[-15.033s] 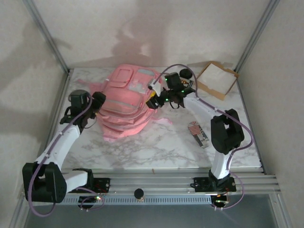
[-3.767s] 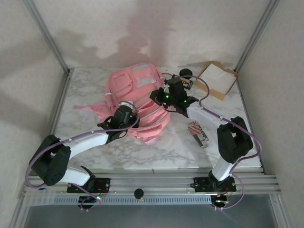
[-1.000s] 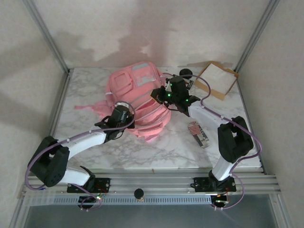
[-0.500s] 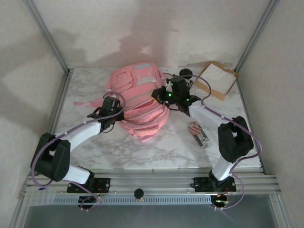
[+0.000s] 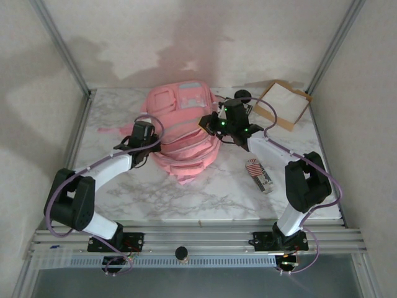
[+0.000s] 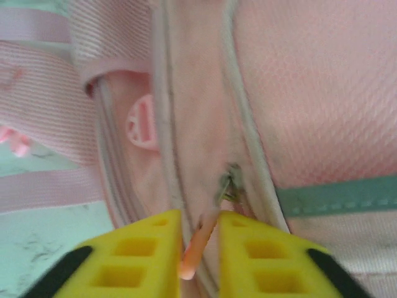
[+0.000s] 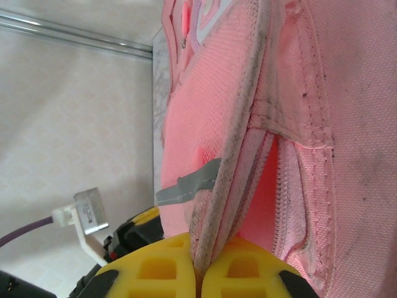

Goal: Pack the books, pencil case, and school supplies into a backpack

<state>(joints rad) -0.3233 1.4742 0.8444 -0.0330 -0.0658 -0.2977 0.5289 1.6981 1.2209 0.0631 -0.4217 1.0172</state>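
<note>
Left hand (image 6: 200, 225): fingers slightly parted around pink zipper pull (image 6: 191, 261); grip cannot be told.
Right hand (image 7: 201, 264): pinching backpack (image 5: 180, 124) opening edge.
Backpack place: far middle of worktop (image 5: 211, 192).
Risk: pull slips free, leaving opening too narrow.

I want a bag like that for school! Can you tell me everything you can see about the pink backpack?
The backpack is pink woven fabric with pale grey-blue panels, front pockets and pale piping. It lies slumped on the marble table. One zip gapes open where the right gripper pinches a piped edge. A pink zip pull sits between the left gripper's fingers.
</note>
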